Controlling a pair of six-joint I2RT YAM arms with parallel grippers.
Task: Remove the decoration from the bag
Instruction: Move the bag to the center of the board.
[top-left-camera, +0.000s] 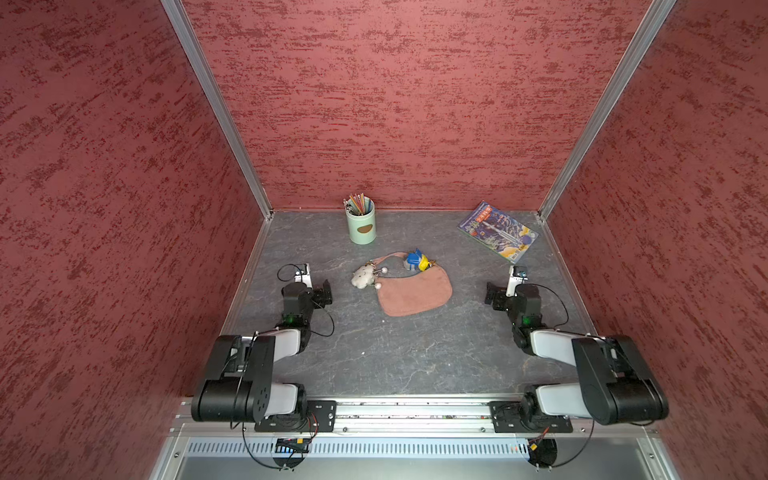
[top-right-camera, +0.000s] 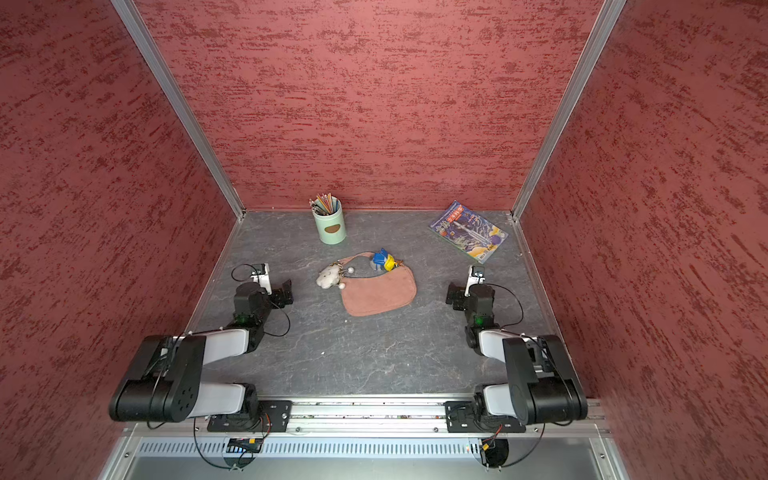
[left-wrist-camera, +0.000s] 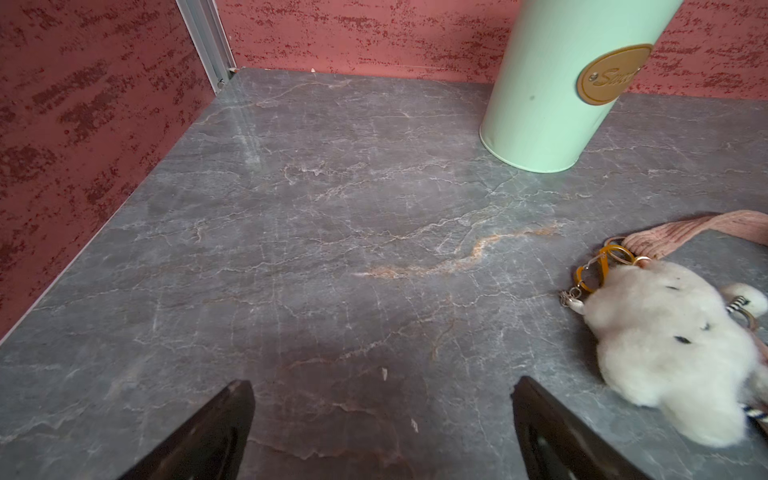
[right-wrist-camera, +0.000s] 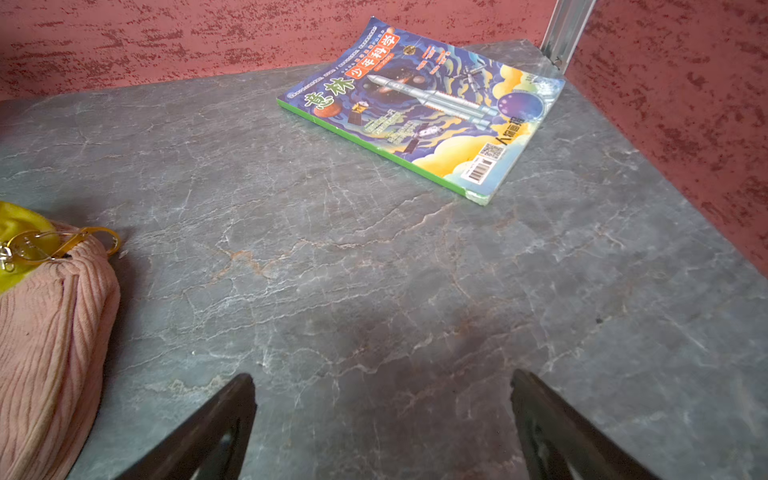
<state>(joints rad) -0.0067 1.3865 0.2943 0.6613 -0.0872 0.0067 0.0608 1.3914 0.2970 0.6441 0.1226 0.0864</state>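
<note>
**A:** Gripper status?
**B:** I see the left gripper (left-wrist-camera: 382, 386) with its jaws spread wide and only table (left-wrist-camera: 332, 249) between them. The right gripper (right-wrist-camera: 382, 376) is the same, wide and empty.
**A:** Decoration?
**B:** The decoration (top-left-camera: 362, 277) is lying on the table at the bag (top-left-camera: 415, 293)'s left end, touching it, near my left gripper. The gold clasp (left-wrist-camera: 592, 270) looks hooked at the strap (left-wrist-camera: 685, 228), but fluff hides part of it, so I'm not sure.
</note>
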